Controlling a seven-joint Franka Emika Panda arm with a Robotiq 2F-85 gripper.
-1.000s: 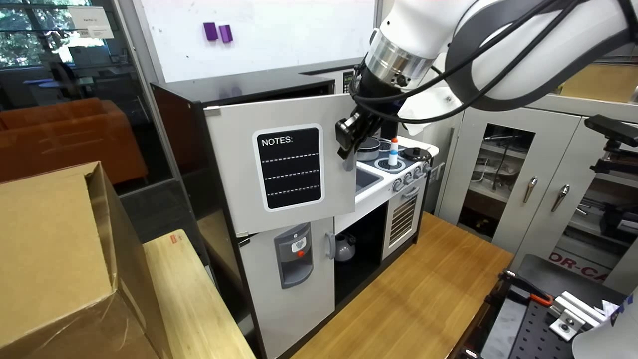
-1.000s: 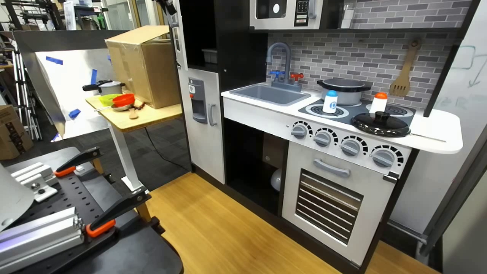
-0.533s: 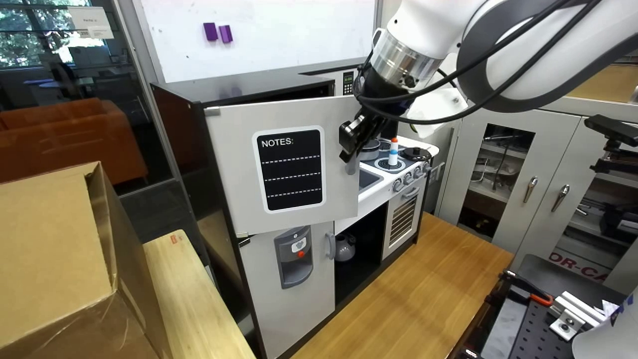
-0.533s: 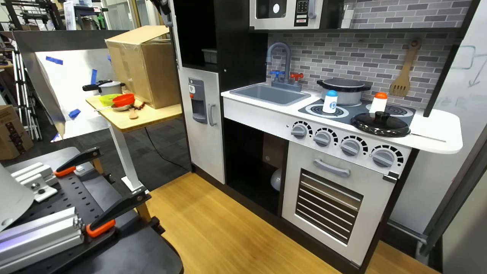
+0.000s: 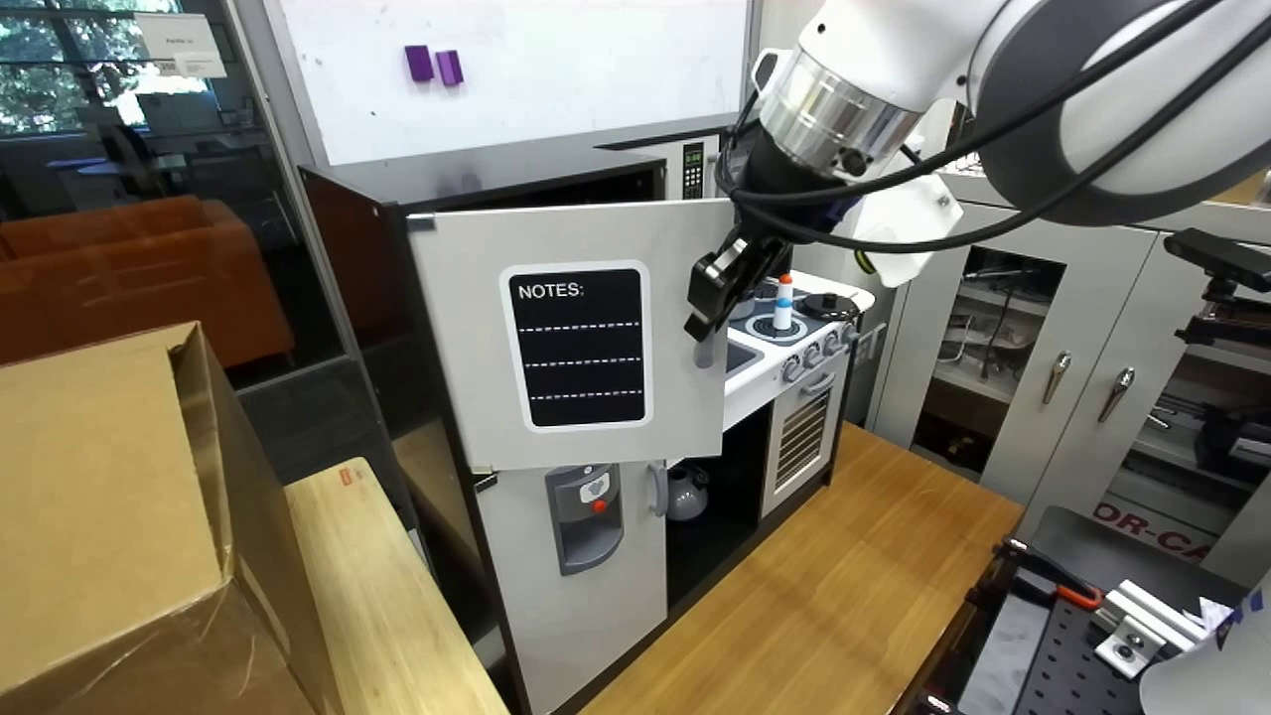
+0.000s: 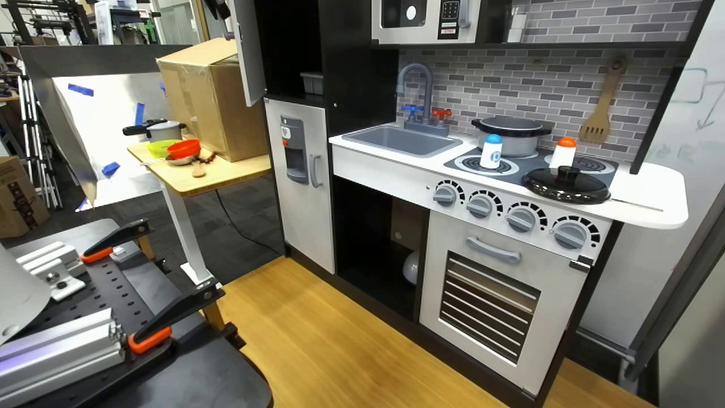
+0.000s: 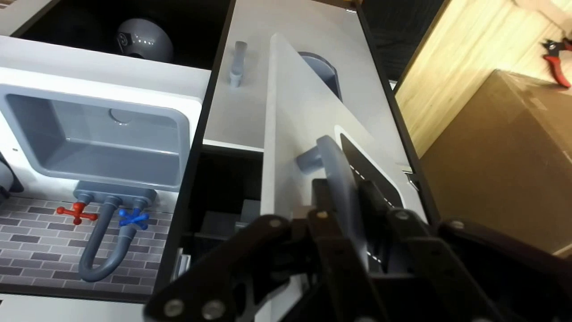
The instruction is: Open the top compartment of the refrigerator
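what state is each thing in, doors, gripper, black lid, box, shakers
Top compartment door: partly open
Gripper: shut on the upper handle
Lower fridge door: shut
Oven door: shut
Microwave door: looks shut
Grey cabinet doors: shut
Black lid: lying off the pot
Cardboard box: partly open on top
Blue-capped shaker: upright
Orange-capped shaker: upright

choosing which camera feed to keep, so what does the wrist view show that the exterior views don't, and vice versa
Only wrist view: a clear look at the handle held in the hand, and a round mark in the sink.
Only in both exterior views: bottles, lid; in an exterior view, the word NOTES.
Shared: the open top door, sink, box, kettle and hand.
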